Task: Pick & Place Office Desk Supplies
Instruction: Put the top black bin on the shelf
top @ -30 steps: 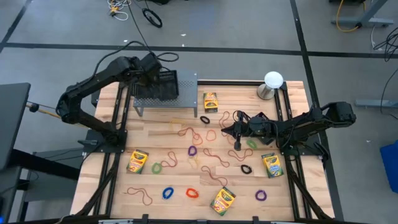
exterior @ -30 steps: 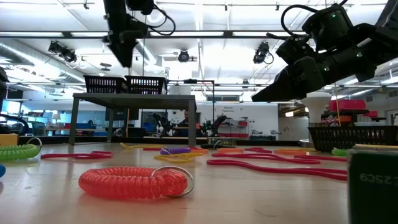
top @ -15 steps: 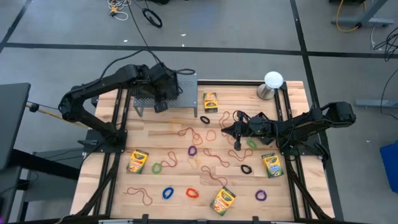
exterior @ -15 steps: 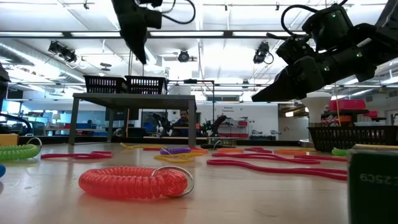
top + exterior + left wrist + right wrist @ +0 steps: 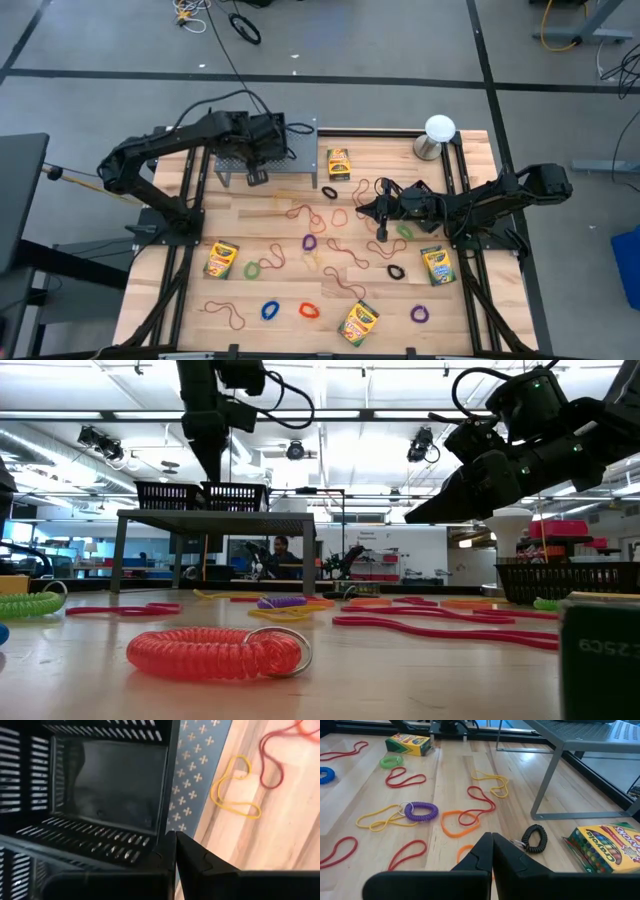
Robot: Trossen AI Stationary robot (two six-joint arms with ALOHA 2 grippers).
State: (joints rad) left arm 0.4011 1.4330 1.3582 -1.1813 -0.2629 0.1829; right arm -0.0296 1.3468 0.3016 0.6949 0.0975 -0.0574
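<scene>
**Both Claws Closed and Empty Over a Littered Table**

The wooden table (image 5: 270,215) carried a grey perforated stand (image 5: 300,152) bearing two black slotted baskets (image 5: 107,790). The left gripper (image 5: 256,176) hung at one basket's front edge, fingers pressed together, holding nothing. The right gripper (image 5: 364,209) hovered mid-table, likewise pinched closed and empty. Crayon boxes (image 5: 339,163) lay scattered around, and rubber-band loops (image 5: 421,811) were strewn across the boards.

four crayon boxes (image 5: 339,163), two black baskets (image 5: 201,494), two robot arms (image 5: 150,160)
</scene>
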